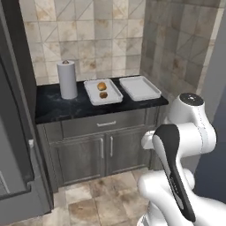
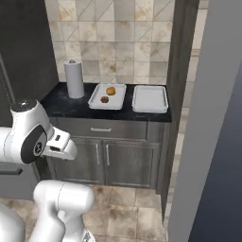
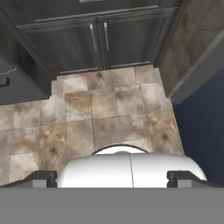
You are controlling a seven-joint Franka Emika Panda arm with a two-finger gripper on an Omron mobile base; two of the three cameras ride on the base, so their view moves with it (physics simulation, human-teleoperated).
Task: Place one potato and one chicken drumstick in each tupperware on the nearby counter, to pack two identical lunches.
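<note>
gripper (image 3: pixel 112 179): seen in the hand view with its two dark finger tips spread wide apart at the bottom corners, nothing held between them; it is pointed down at the floor

floor (image 3: pixel 100 109): brown and beige stone tiles, seen below the gripper in front of the cabinet doors

worktop (image 1: pixel 57 108): a dark, speckled slab set on grey cabinets in a tiled corner

left tupperware (image 1: pixel 103 92): a shallow white container sitting flat on the worktop, just right of the paper towel roll; two food items are found inside it

potato (image 1: pixel 101 85): the rounder orange-brown lump, lying toward the back of the left tupperware (pretty small in the picture, tbh)

chicken drumstick (image 1: pixel 103 95): the darker brown piece, lying just in front of the potato in the same container; whether the two touch can't be made out

right tupperware (image 1: pixel 140 87): the same kind of white container, set just beside the left one, near the worktop's right end

paper towel roll (image 1: pixel 67 79): stood upright on the worktop, left of both containers

cabinet doors (image 1: pixel 106 154): two grey doors with vertical bar handles, shut, under a drawer with a horizontal handle
</note>
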